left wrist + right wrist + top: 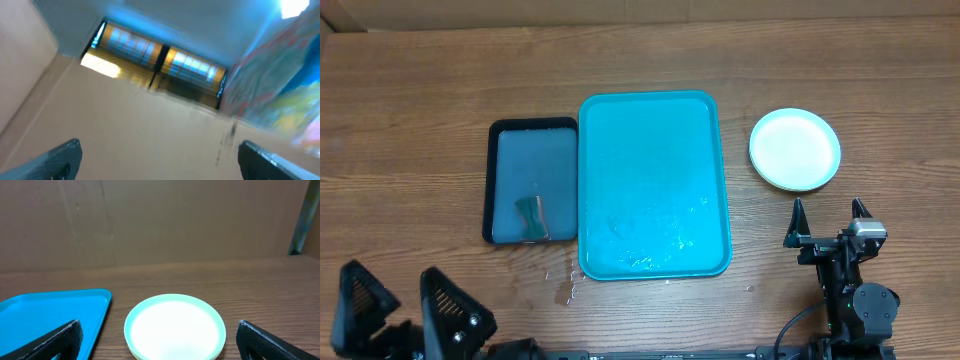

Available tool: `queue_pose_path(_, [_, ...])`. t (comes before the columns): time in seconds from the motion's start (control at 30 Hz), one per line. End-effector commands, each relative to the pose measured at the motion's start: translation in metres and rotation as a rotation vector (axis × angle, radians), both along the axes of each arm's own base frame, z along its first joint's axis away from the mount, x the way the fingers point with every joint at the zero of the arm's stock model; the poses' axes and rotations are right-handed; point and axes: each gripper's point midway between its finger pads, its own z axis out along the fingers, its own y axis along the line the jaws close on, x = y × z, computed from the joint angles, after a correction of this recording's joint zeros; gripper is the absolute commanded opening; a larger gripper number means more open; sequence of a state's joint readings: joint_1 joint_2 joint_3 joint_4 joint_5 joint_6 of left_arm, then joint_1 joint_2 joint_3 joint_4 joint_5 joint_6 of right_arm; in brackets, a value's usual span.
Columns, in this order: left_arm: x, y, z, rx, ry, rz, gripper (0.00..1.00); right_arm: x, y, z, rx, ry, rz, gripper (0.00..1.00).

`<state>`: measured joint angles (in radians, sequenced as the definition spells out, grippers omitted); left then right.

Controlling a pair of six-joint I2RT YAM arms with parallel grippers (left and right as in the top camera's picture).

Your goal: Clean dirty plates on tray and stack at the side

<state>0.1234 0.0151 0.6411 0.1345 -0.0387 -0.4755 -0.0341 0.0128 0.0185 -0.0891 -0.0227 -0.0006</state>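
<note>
- Plates (795, 150): one stack on the table (410, 120), straight ahead of the right gripper (828, 212) and apart from it. Round, so no long axis; faces up. The top plate is light blue with a pale centre, and a yellow-green edge shows beneath it in the right wrist view.
- Tray (655, 110): turquoise, ahead and to the left of the right gripper. Its long axis runs away from the arms. It holds water (655, 250) in streaks at the near end.
- Dark tray (490, 180): touches the tray's left edge, ahead and right of the left gripper (408, 300). It holds a green item (530, 215), perhaps a sponge.
- Right gripper: jaws wide, holding nothing, low over the table.
- Left gripper: jaws wide, holding nothing. Its blurred camera tilts up at a ceiling light (155, 57).
</note>
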Motion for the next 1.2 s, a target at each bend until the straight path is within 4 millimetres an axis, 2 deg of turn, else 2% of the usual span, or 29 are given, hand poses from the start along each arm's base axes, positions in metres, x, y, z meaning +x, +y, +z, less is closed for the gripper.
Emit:
queue_pose_path(0.0, [0.016, 0.004, -0.019, -0.027, -0.014, -0.012, 1.0, 0.0, -0.001, -0.001, -0.007, -0.007, -0.001, 1.0])
queue_pose_path(0.13, [0.039, 0.007, -0.045, -0.028, -0.001, -0.012, 1.0, 0.0, -0.001, -0.001, -0.007, -0.007, -0.001, 1.0])
queue_pose_path(0.4, [0.081, 0.011, -0.105, -0.047, 0.135, -0.013, 1.0, 0.0, 0.0, -0.001, -0.007, -0.007, 0.0, 1.0])
queue_pose_path(0.7, [0.105, 0.006, -0.146, -0.055, 0.23, -0.048, 1.0, 0.0, -0.001, -0.001, -0.007, -0.007, -0.001, 1.0])
queue_pose_path(1.17, [0.139, 0.005, -0.234, -0.068, 0.465, -0.055, 1.0, 0.0, -0.001, -0.001, -0.007, -0.007, -0.001, 1.0])
